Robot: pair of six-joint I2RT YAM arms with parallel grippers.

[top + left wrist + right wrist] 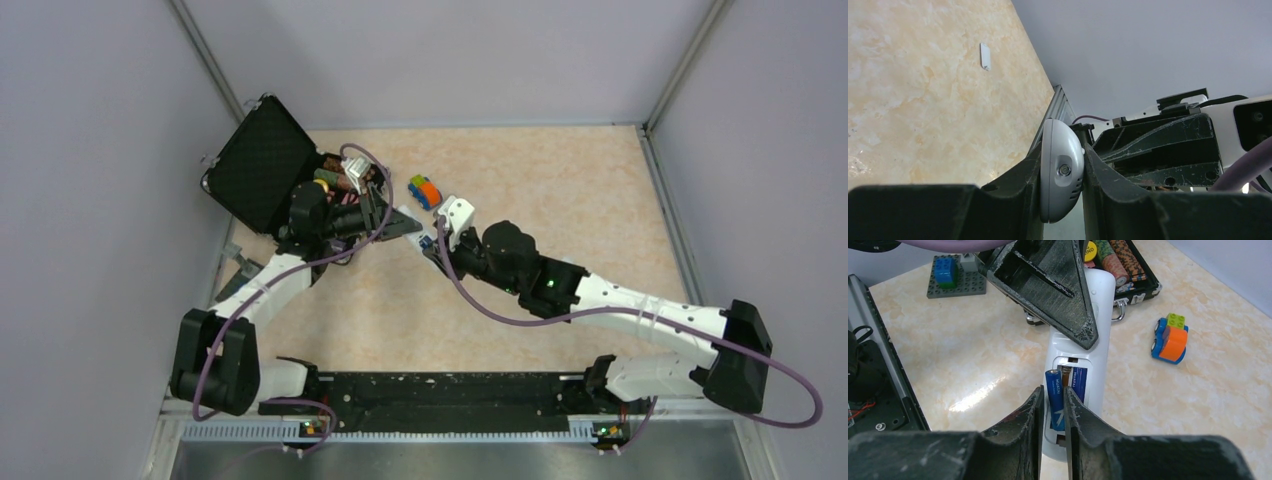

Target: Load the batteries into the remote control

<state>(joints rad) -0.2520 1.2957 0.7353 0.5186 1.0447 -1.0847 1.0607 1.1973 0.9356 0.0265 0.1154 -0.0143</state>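
The white remote control (1098, 305) hangs above the table with its back up and its battery bay uncovered. My left gripper (1063, 145) is shut on it across its thickness; its rounded end (1062, 175) shows between the jaws. One blue battery (1079, 382) lies seated in the bay. The other battery (1054, 397) stands tilted, its lower end in the bay and its top raised. My right gripper (1053, 388) straddles this battery with its jaws narrowly open, and a thin gap shows on the left side. In the top view both grippers (432, 243) meet at the remote control (405, 218).
A black case (262, 160) with striped chip stacks (1118, 262) stands open behind the remote. An orange-blue-green toy car (1170, 338) sits to the right. A grey brick plate (955, 277) lies at the back left. A small white lid (985, 56) lies on the table.
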